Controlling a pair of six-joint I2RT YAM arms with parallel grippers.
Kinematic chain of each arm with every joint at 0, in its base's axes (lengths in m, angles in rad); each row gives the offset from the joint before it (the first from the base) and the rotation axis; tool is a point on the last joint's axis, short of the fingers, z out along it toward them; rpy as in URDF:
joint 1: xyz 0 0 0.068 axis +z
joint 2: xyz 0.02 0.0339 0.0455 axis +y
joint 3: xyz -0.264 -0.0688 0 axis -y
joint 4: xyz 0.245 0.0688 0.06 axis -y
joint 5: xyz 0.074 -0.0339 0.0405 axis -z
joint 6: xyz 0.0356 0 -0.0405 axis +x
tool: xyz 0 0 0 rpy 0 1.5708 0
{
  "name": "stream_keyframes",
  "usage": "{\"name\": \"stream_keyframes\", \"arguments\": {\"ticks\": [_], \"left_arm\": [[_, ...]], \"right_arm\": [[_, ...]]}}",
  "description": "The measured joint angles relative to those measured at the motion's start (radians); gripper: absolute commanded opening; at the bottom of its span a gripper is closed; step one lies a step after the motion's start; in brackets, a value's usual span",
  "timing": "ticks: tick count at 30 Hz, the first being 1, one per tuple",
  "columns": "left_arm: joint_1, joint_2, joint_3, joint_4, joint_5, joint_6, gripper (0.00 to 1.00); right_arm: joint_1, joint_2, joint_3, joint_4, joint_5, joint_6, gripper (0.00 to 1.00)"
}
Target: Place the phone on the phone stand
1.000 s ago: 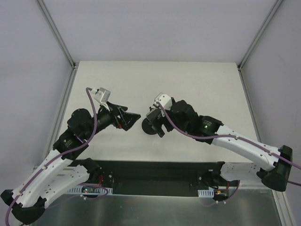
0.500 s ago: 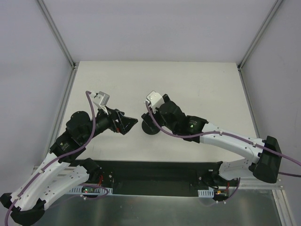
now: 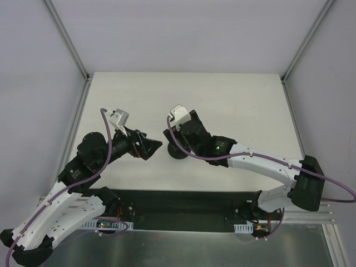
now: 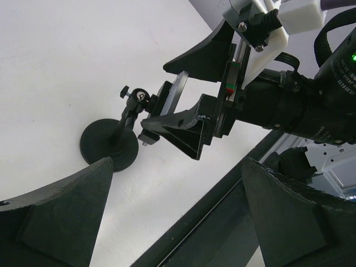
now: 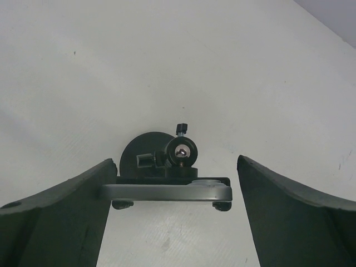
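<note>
Seating the phone [image 5: 167,192] on the phone stand [image 4: 109,147] is the step we judge to be in hand. Seen edge-on as a thin grey bar, the phone lies across the stand's top bracket, over the white table [image 5: 233,67]. Our right gripper [image 5: 177,167] straddles it with jaws spread wide; one end meets a finger and the other shows a sliver of gap, so we read it as unclamped. Our left gripper [image 4: 177,167] hovers near the stand, wide apart and empty. To do this well, we should draw the right fingers straight back without dragging the phone, with the left ready to steady the disc base. No brand or label is readable; small white print on the right arm is too tiny to make out.
</note>
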Motion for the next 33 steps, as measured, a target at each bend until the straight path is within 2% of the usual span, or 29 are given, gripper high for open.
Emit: {"name": "stream_keyframes", "arguments": {"ticks": [2,3,4,6,8,9,11,12,24,33], "left_arm": [[0.000,0.000,0.000,-0.004,0.000,0.000,0.96],[0.000,0.000,0.000,-0.005,0.000,0.000,0.96],[0.000,0.000,0.000,-0.005,0.000,0.000,0.96],[0.000,-0.002,0.000,-0.007,0.001,0.000,0.96],[0.000,-0.006,0.000,-0.013,0.002,0.000,0.96],[0.000,-0.008,0.000,-0.016,0.002,0.000,0.96],[0.000,-0.010,0.000,-0.021,0.003,0.000,0.96],[0.000,-0.010,0.000,-0.022,0.006,0.000,0.96],[0.000,-0.010,0.000,-0.027,0.026,-0.002,0.96],[0.000,-0.010,0.000,-0.027,0.037,-0.006,0.96]], "right_arm": [[0.002,0.006,0.001,0.005,0.011,0.009,0.78],[0.004,0.009,0.003,0.006,0.016,0.015,0.69],[0.005,0.012,0.004,0.009,0.020,0.019,0.64],[0.006,0.015,0.004,0.014,0.029,0.024,0.46],[0.007,0.017,0.006,0.017,0.034,0.032,0.35],[0.006,0.019,0.006,0.018,0.036,0.036,0.23],[0.006,0.019,0.011,0.010,0.035,0.045,0.10],[0.006,0.019,0.016,0.000,0.035,0.054,0.01],[-0.095,-0.016,0.098,-0.227,-0.058,0.305,0.00],[-0.109,-0.016,0.143,-0.332,-0.006,0.323,0.00]]}}
